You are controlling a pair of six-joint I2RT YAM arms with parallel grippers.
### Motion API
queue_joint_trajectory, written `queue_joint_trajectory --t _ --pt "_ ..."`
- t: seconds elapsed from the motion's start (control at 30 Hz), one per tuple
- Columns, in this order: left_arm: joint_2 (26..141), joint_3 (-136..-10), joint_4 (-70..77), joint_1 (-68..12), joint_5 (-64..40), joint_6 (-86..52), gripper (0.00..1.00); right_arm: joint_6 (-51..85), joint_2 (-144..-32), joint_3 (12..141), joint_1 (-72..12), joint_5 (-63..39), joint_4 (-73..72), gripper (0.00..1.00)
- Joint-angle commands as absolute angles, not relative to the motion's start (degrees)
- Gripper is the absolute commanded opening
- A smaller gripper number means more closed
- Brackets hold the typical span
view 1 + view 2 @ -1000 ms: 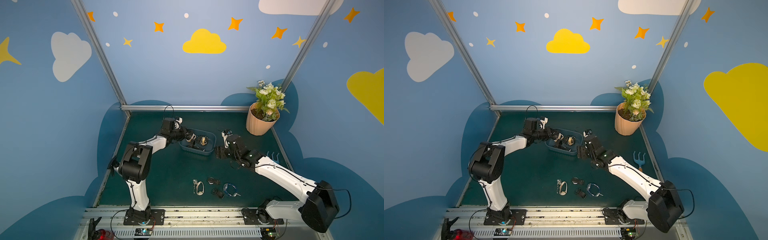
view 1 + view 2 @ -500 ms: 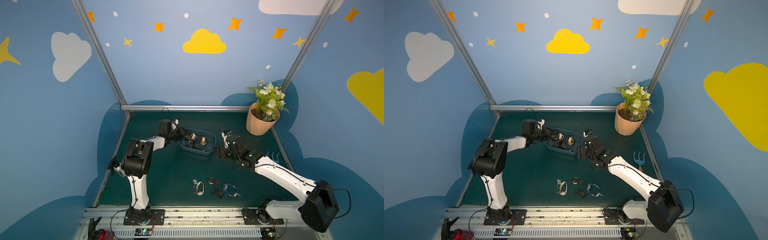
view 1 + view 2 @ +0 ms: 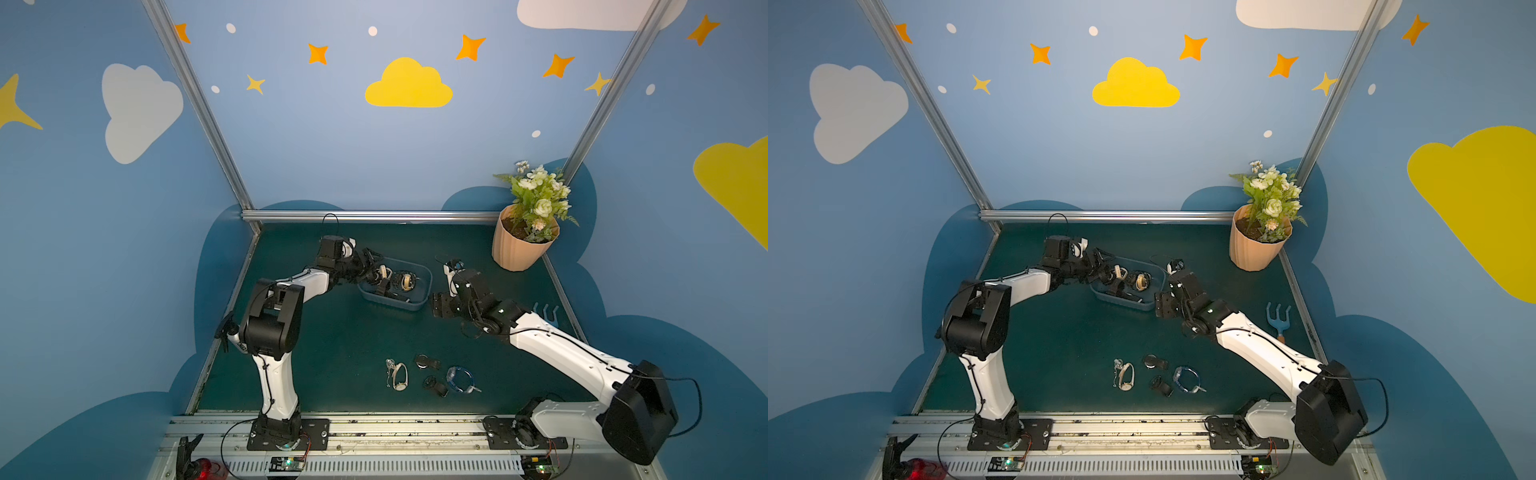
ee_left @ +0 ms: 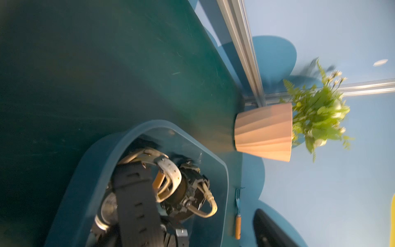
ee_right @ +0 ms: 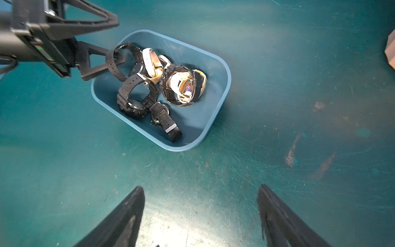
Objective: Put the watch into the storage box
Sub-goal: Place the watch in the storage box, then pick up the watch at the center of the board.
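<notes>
Green tbl (image 3: pixel 332 353): box (image 3: pixel 411 306), pot (image 3: pixel 515 249), rake (image 3: pixel 1278 316), watches (image 3: pixel 397 376).

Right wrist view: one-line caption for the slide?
Left gripper open at the storage box rim, watches piled inside; right gripper open over the green mat.

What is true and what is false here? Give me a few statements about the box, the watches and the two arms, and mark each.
1. The storage box is empty. False: several watches lie piled in it.
2. The right tool grips a watch. False: its jaws stand wide apart with nothing between them, above the bare table beside the box.
3. Some watches lie outside the box. True: a cream-strapped watch and a blue one are among those near the front.
4. The flowerpot stands upright. True.
5. The left tool is at the box. True: it is open and reaches over the rim.
</notes>
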State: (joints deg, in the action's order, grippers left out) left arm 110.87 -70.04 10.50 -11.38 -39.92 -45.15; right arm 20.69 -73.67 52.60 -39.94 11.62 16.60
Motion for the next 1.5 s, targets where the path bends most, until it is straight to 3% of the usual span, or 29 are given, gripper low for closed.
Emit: queue_joint_trajectory --t 0.0,0.43,1.13,1.3,1.47 --pt "107.10 -72.57 3.36 -11.17 -38.19 -42.56 1.00 20.96 -72.58 52.51 -39.68 12.42 17.30 0.84" --pt "100.25 -77.46 -18.04 -13.33 -26.72 -35.77 1.00 21.51 -72.39 53.34 -39.46 13.03 20.11 0.84" --pt "74.08 -47.48 -4.42 -28.28 -19.34 -22.91 1.00 35.71 -60.64 40.83 -40.92 8.08 46.19 0.81" --pt "72.49 -45.15 -3.30 -29.63 -19.24 -22.92 1.00 40.58 -58.52 38.77 -42.96 7.46 50.59 0.77" --pt "72.25 -44.03 -1.89 -30.75 -19.59 -22.94 1.00 44.47 -56.18 34.23 -45.28 5.14 50.41 0.66"
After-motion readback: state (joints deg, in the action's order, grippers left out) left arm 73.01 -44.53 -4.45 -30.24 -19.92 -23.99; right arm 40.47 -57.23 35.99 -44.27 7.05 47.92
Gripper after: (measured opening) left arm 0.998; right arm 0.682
